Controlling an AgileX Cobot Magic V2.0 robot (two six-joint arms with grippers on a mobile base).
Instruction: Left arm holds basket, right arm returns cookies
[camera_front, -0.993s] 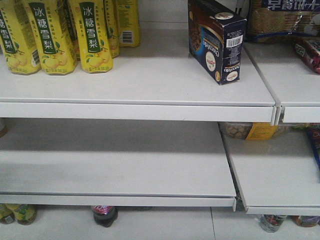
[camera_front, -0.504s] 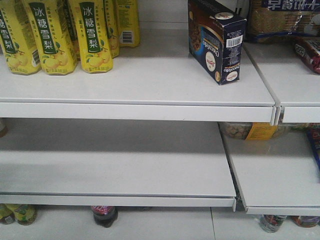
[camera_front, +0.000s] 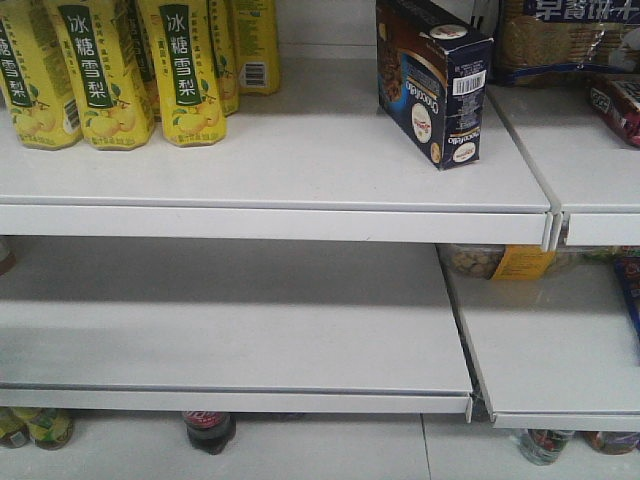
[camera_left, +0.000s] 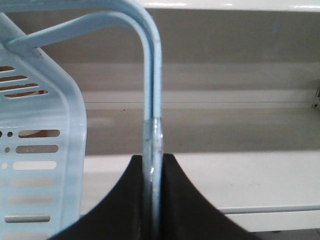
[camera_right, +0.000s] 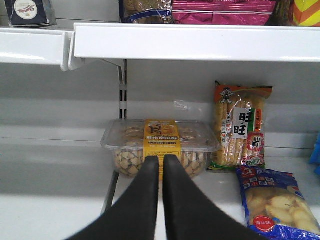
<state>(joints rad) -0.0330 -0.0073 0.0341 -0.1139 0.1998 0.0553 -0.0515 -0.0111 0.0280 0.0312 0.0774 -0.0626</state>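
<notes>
my left pincer (camera_left: 152, 200) is clamped on the basket (camera_left: 40, 150) handle, right pincer (camera_right: 161, 172) pinched empty, cookies (camera_front: 432, 80) upright on the shelf above it — light, stiff carton, i'd grip its broad faces.

Across the last second the front view has drifted by only a hair: the front lip of the white metal lower shelf (camera_front: 230, 400) sits very slightly differently in the frame. Beneath it, the label of the dark plastic soda bottle (camera_front: 208, 428) now reads redder (earlier it looked purplish). The wrist views have no earlier pictures to compare.
</notes>
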